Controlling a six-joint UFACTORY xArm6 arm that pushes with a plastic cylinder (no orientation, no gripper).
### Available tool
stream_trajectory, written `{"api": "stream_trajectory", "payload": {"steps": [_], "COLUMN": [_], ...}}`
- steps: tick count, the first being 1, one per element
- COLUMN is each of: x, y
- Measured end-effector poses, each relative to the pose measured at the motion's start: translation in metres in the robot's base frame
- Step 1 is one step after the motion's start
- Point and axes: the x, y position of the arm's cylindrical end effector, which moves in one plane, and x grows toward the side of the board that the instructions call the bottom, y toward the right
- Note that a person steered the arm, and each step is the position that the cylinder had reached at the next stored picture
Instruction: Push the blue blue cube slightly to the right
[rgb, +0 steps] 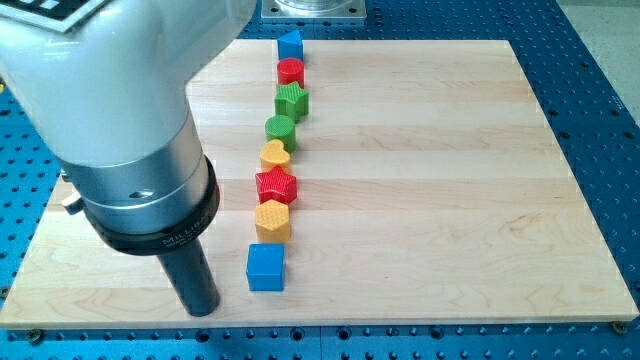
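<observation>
While our tip (203, 308) sits planted on the board, touching nothing, the blue cube (266, 267) waits just to its right, a small gap between them. Up beyond the cube runs the line: a yellow hexagonal block (273, 219) close above it, then a red star (277, 186) and more blocks further up. Watch the danger here: come in too low on the cube's face and it will twist upward into that yellow block. Push too long, and slightly becomes far.
</observation>
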Motion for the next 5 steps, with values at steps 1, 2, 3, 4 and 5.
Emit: {"api": "stream_trajectory", "payload": {"steps": [1, 2, 3, 4, 5], "x": [-0.011, -0.014, -0.023, -0.024, -0.024], "y": [0.0, 0.013, 0.03, 0.043, 0.021]}}
